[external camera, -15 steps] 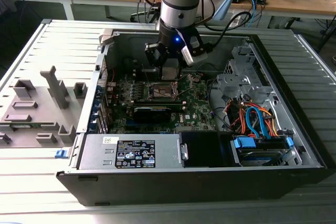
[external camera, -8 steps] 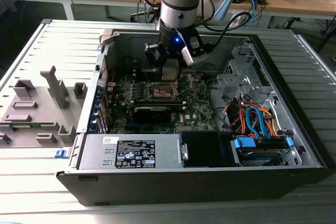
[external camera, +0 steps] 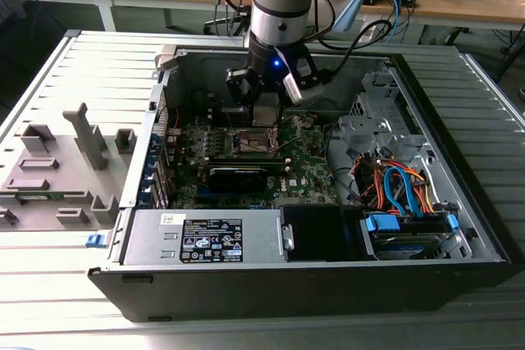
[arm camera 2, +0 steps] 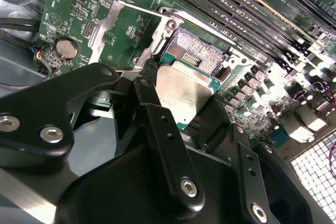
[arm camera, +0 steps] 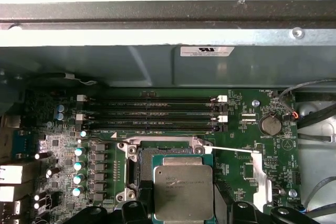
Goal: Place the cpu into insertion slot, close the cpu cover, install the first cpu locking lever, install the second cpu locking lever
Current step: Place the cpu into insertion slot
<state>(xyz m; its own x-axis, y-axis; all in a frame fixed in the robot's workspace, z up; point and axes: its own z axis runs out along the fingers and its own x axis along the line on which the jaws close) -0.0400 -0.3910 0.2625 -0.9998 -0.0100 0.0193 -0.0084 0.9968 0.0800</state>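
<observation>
The gripper pinched the cpu by its edges, just above the insertion slot toward the far wall of the case, not yet seated. The cpu cover lay swung open beside it; all 4 steps looked undone.

the arm is a smooth silver-grey tube with a pale blue-grey cap above and a black collar below, where a small blue light glows. thin black cables loop off its side. the tool is matte black and blocky, with a white strip on one side. in the second wrist view its rounded links carry silver socket-head screws, and the fingers are flat black bars with small drilled holes and a screw near the base.
</observation>
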